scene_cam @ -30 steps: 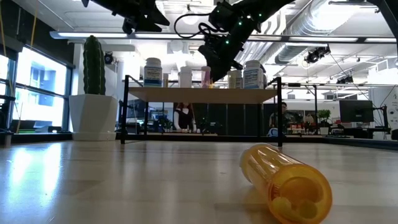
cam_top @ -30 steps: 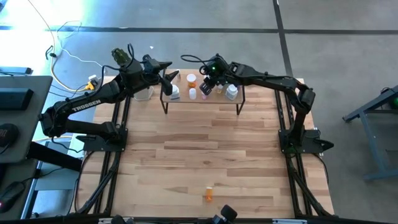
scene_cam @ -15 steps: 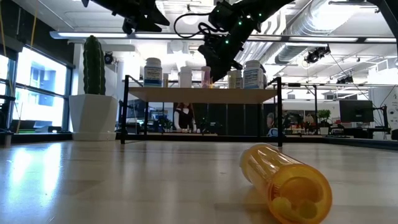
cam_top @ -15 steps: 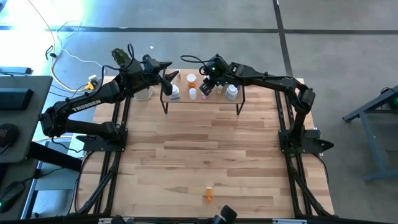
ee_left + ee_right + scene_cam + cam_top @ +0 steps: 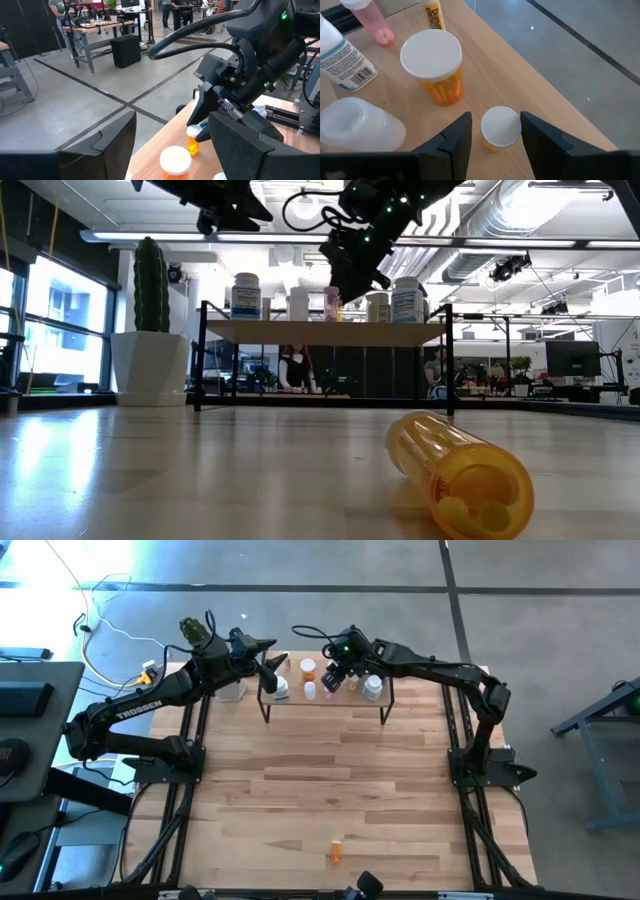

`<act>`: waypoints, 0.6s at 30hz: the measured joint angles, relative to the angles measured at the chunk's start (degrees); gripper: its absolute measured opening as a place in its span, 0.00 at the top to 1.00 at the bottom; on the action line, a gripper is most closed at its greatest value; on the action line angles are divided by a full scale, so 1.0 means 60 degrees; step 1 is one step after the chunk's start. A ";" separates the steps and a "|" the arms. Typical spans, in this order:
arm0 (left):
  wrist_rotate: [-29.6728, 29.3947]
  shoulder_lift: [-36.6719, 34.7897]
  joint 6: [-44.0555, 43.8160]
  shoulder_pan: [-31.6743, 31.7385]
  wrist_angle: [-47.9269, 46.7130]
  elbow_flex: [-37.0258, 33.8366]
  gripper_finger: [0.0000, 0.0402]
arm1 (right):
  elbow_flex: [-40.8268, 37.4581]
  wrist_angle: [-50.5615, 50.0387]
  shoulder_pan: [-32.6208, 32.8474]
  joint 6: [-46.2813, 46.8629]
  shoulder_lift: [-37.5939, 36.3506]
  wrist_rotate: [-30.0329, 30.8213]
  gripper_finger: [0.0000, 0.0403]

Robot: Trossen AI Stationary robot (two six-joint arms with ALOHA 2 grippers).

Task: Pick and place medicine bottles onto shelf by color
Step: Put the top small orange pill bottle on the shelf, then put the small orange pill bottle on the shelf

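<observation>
The shelf (image 5: 325,702) stands at the table's far edge with several medicine bottles upright on it: a white one (image 5: 281,688), a wide orange one (image 5: 432,65), a pink one (image 5: 331,302) and a clear jar (image 5: 355,122). My right gripper (image 5: 496,120) is open just above a small white-capped orange bottle (image 5: 501,129). One finger is on each side of the cap. My left gripper (image 5: 272,665) hangs open over the shelf's left end. Another orange bottle (image 5: 460,475) lies on its side near the table's front edge.
A white pot with a tall cactus (image 5: 150,330) stands left of the shelf at the far left corner. A yellow tube (image 5: 434,15) stands on the shelf near the pink bottle. Bare wooden tabletop (image 5: 330,780) stretches between the shelf and the lying bottle.
My right gripper has risen a little from among the bottles on the shelf. The pink bottle still shows in the low view. The bottles stand where they were.
</observation>
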 joint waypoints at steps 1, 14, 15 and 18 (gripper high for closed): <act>-0.0003 0.0000 0.0000 -0.0002 0.0000 0.0000 0.40 | 0.0000 0.0022 0.0000 0.0000 0.0000 0.0000 0.61; -0.0016 0.0000 0.0003 -0.0002 0.0000 0.0000 0.40 | 0.1002 -0.0389 0.0026 -0.0005 -0.0011 -0.0025 0.61; -0.0016 0.0000 0.0003 -0.0002 0.0000 0.0000 0.40 | 0.1103 -0.0543 0.0046 -0.0004 -0.0011 -0.0020 0.61; -0.0019 0.0000 0.0006 -0.0002 -0.0007 0.0000 0.40 | 0.1449 -0.1045 0.0157 -0.0004 -0.0011 -0.0018 0.61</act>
